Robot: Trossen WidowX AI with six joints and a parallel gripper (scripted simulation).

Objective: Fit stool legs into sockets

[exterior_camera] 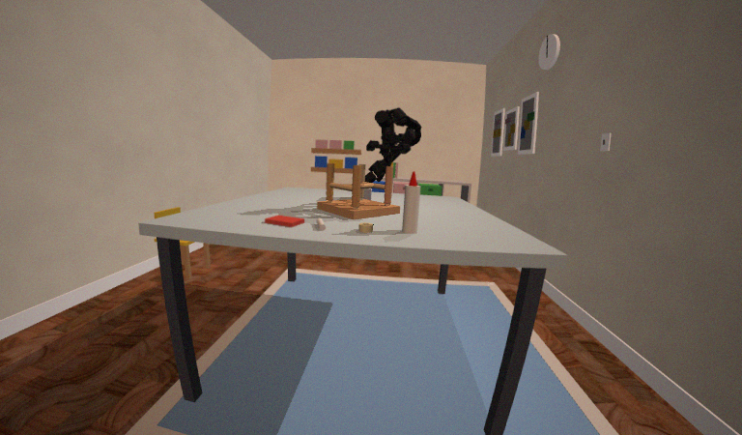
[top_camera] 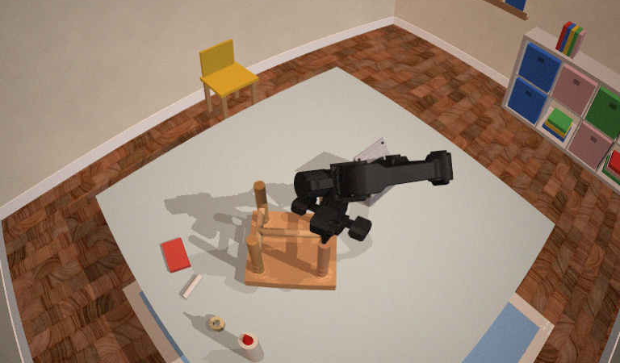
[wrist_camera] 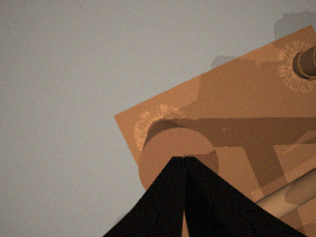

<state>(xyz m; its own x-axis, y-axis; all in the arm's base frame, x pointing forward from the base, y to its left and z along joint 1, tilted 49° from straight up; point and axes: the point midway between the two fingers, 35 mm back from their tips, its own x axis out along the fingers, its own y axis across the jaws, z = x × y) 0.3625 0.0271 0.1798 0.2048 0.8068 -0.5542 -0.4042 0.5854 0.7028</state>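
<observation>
The wooden stool lies upside down with its seat [top_camera: 291, 260] flat on the table. Three legs stand upright in plain sight: back left [top_camera: 260, 194], front left [top_camera: 253, 252] and front right [top_camera: 324, 258]. Rungs [top_camera: 283, 232] join them. My gripper [top_camera: 325, 232] is shut and empty over the stool's back right corner. In the wrist view its closed fingertips [wrist_camera: 185, 166] sit just over the round end of a leg [wrist_camera: 165, 152] standing on the seat [wrist_camera: 251, 125]; I cannot tell whether they touch. Another leg [wrist_camera: 306, 62] shows at the top right.
A red block [top_camera: 175, 254], a small white cylinder [top_camera: 190, 285], a tape roll [top_camera: 215, 321] and a glue bottle [top_camera: 248, 340] lie at the table's front left. My grey base mount [top_camera: 372, 151] lies under my arm. The glue bottle [exterior_camera: 411, 203] stands taller than the seat.
</observation>
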